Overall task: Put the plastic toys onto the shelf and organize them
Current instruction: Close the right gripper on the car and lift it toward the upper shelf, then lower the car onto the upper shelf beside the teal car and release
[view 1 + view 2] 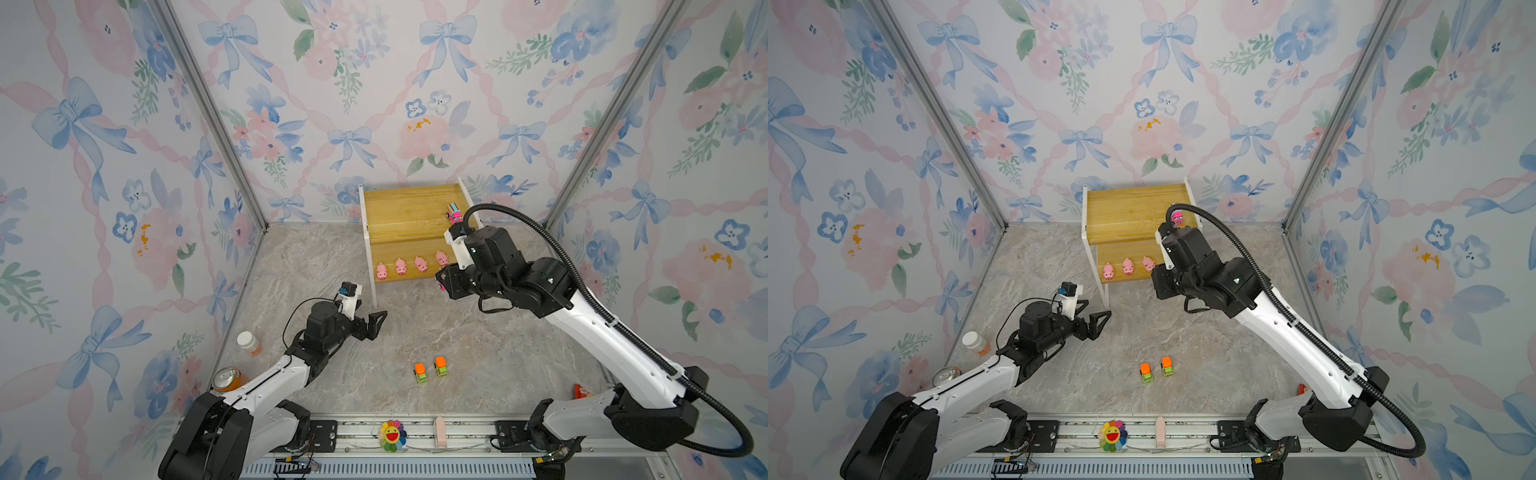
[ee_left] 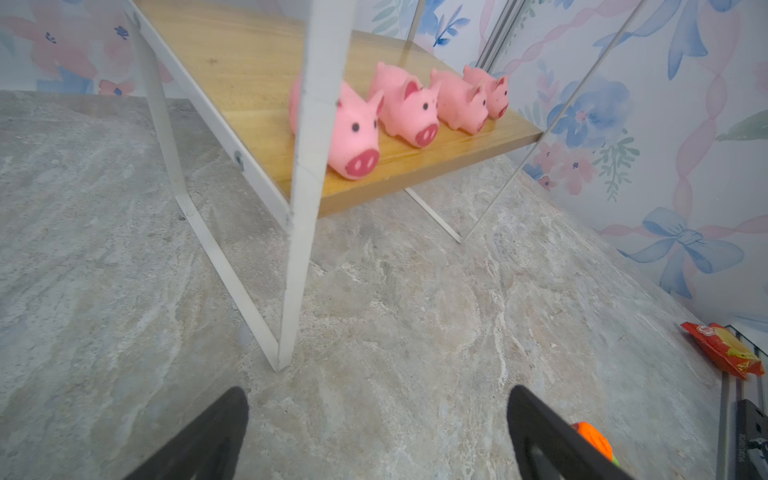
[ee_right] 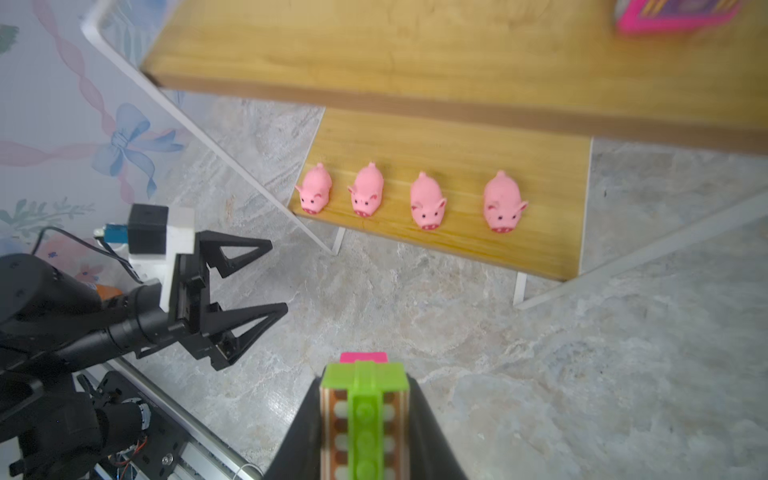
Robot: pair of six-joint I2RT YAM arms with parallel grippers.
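We hold the pink truck (image 3: 365, 415) in closed right jaws, its length pointing at the shelf (image 1: 399, 208) just ahead; left jaws gape empty.

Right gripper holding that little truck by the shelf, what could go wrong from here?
The right gripper pinches the held truck by its sides only; it could slip out. It hangs close to the rightmost pig and the shelf, so rising could knock either. The pink truck on the upper board stands near the right edge; a nudge might push it off.
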